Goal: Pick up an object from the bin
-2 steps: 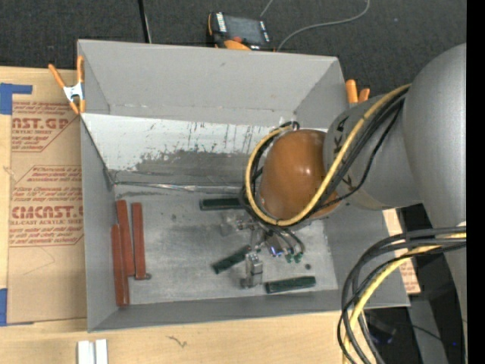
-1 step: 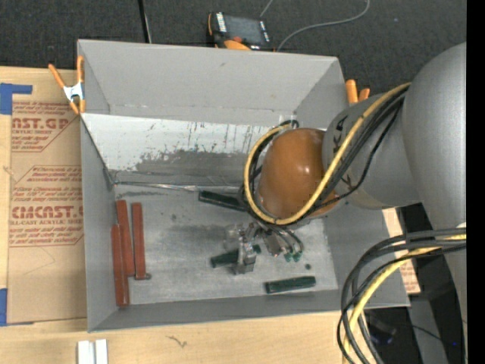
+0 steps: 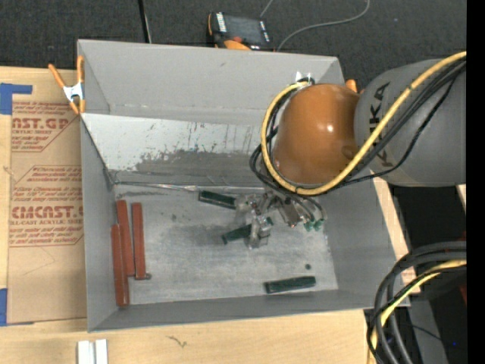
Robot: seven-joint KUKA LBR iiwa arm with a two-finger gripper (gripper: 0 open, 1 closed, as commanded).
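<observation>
Mid-bin, under the orange wrist cover, the hand (image 3: 258, 224) sits low over the grey floor. We cannot tell whether it is apart or together, because its metal parts read as one cluster.

Risks, as we judge them:
- The short dark green stick (image 3: 235, 235) lies flat on the floor of the bin (image 3: 174, 271). A closing hand may skid over it or nudge it aside instead of gripping.
- The stick meets the hand by one end only, so an end-on pinch could let it swivel and drop on the lift.
- A second dark green stick (image 3: 218, 199) lies near, toward the back wall. A sideways correction could bump it.

Position: the short green stick lies just beside the hand, on the view's left. Its near end is touching the hand or all but touching; we cannot tell which. We do not log it as held.

Well apart from the hand are a longer dark green bar (image 3: 289, 284) toward the front edge and three red-brown rods (image 3: 138, 241) along the left wall.
</observation>
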